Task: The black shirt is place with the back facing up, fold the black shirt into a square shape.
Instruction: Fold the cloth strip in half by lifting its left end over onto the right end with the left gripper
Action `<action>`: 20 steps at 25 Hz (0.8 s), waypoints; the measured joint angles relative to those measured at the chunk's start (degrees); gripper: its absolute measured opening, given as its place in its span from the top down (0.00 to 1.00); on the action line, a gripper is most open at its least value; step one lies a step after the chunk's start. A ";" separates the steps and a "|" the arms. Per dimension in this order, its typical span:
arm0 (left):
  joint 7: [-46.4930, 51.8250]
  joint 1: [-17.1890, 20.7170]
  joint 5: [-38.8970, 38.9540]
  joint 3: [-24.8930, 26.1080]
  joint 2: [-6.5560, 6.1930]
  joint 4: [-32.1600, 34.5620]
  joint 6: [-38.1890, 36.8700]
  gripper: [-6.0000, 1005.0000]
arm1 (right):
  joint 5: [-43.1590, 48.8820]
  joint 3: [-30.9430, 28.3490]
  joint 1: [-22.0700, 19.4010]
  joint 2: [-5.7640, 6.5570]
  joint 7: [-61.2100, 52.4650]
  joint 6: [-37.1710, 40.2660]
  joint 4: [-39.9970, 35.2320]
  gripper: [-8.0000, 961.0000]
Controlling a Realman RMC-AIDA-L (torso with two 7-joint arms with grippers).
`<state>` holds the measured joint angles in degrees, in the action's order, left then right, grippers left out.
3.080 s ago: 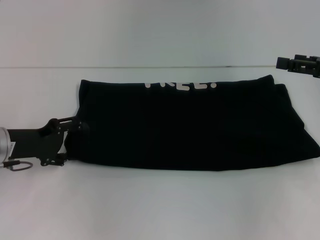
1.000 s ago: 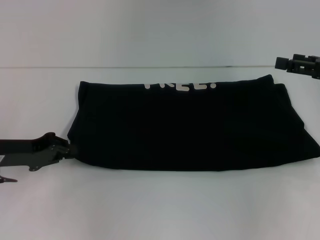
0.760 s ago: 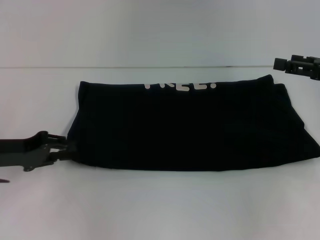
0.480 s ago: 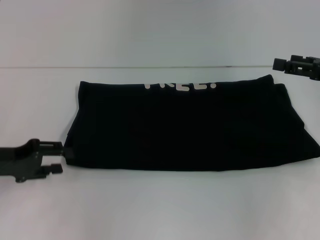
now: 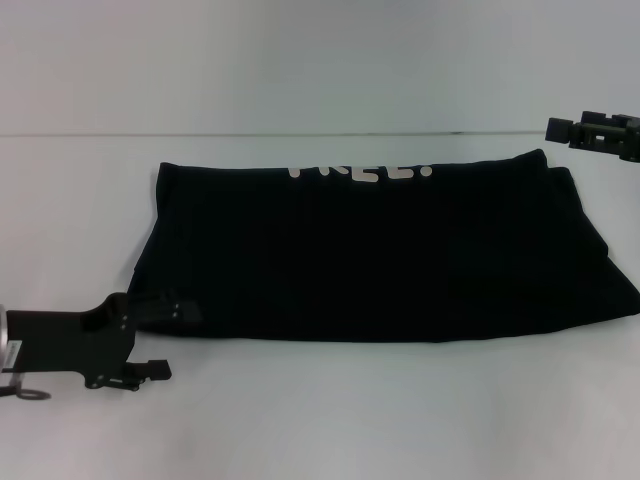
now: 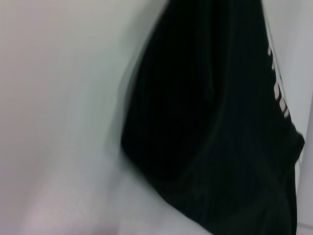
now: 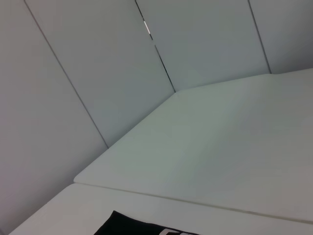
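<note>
Head view, left end effector (image 5: 160, 342): matte black, rigid and angular, low at the left of the desk; its two fingers are spread apart, the upper one over the shirt's near-left corner, the lower one on bare desk just in front of the hem.
Black shirt (image 5: 380, 255): soft, plain black fabric folded into a long, wide band lying flat across the middle of the desk; rounded corners, a slightly bulging right end where layers overlap.
Lettering (image 5: 362, 171): white printed characters cut off by the far folded edge.
Left wrist view, shirt (image 6: 215, 127): dark cloth with gentle creases and a curved edge against the pale surface.
Desk (image 5: 320, 410): smooth, matte white.
Right end effector (image 5: 560, 128): black, held up at the far right, apart from the shirt; it is spread wide.
</note>
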<state>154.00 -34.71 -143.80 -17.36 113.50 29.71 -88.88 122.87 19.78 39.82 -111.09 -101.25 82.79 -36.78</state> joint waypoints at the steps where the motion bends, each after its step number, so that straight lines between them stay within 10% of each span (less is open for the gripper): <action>1: 0.88 -0.08 0.10 0.13 0.05 -0.15 0.41 0.17 | 0.00 0.00 0.02 0.00 0.00 0.00 0.02 0.03; 20: 5.54 -0.25 1.88 0.70 0.15 -1.64 9.85 0.04 | 0.00 -0.36 0.56 -0.09 -0.15 0.00 -0.16 0.03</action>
<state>159.54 -34.97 -141.92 -16.66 113.65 28.06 -79.03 122.87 19.42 40.38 -111.18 -101.40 82.79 -36.94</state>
